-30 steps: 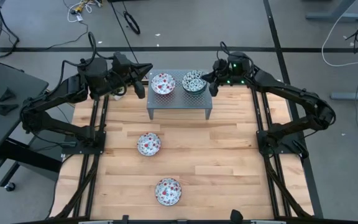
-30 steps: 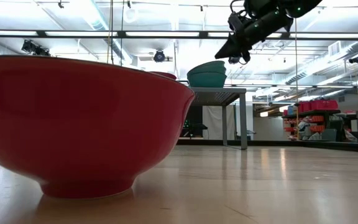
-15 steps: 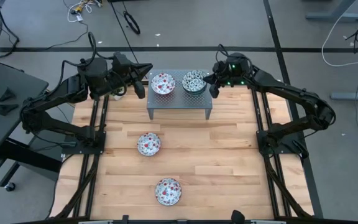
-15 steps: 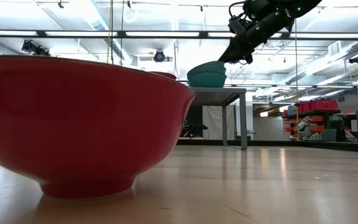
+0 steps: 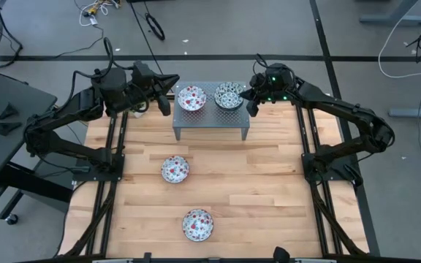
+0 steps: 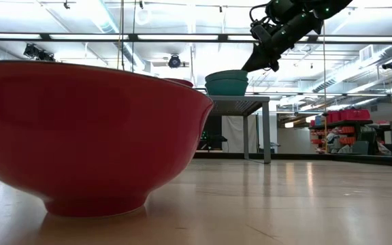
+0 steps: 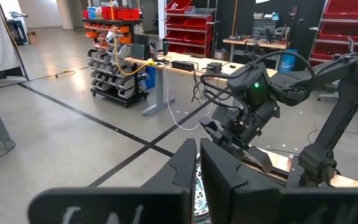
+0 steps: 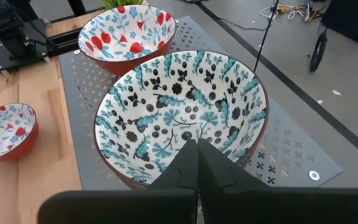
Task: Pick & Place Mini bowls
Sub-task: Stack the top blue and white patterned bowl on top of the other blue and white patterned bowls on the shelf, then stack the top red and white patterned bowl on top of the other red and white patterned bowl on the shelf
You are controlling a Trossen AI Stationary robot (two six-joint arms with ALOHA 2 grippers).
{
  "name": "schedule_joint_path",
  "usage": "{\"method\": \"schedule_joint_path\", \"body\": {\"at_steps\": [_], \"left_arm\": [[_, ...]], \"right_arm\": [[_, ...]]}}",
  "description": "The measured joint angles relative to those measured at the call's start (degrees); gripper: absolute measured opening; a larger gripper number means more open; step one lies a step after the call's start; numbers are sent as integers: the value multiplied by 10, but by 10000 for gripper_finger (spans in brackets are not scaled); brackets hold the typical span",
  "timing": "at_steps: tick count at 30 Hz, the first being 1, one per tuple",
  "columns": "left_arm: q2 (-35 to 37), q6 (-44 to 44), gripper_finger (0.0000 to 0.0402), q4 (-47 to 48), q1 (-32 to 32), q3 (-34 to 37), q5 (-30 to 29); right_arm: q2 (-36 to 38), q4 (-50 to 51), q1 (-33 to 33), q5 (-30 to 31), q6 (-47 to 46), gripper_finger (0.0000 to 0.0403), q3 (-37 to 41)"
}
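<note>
While the left claw (image 5: 168,93) is kept together beside the stand (image 5: 210,117), the green-teal bowl (image 5: 229,95) is met at its near rim by the right claw (image 5: 251,101), fingers together.

No readable text, labels, brands or numbers in any view.

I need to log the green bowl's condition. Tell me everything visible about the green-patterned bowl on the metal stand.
The green-patterned bowl is round and glossy like ceramic, white inside with teal and black flowers, teal outside. It sits upright atop another teal bowl on the grey perforated stand, beside a red-patterned bowl. The right gripper is shut at its rim.
</note>
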State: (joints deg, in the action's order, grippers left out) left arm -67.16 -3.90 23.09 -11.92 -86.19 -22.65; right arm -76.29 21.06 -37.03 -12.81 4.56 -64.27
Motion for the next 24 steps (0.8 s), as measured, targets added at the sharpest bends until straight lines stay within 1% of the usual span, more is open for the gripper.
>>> {"method": "schedule_joint_path", "body": {"at_steps": [7, 11, 17, 24], "left_arm": [[0, 0, 28, 0, 0, 0, 0], [0, 0, 28, 0, 0, 0, 0], [0, 0, 28, 0, 0, 0, 0], [0, -4, 28, -1, 0, 0, 0]], "right_arm": [[0, 10, 0, 7, -6, 0, 0], [0, 8, 0, 25, -9, 0, 0], [0, -30, -2, 31, -17, 0, 0], [0, -31, -16, 31, -19, 0, 0]]}}
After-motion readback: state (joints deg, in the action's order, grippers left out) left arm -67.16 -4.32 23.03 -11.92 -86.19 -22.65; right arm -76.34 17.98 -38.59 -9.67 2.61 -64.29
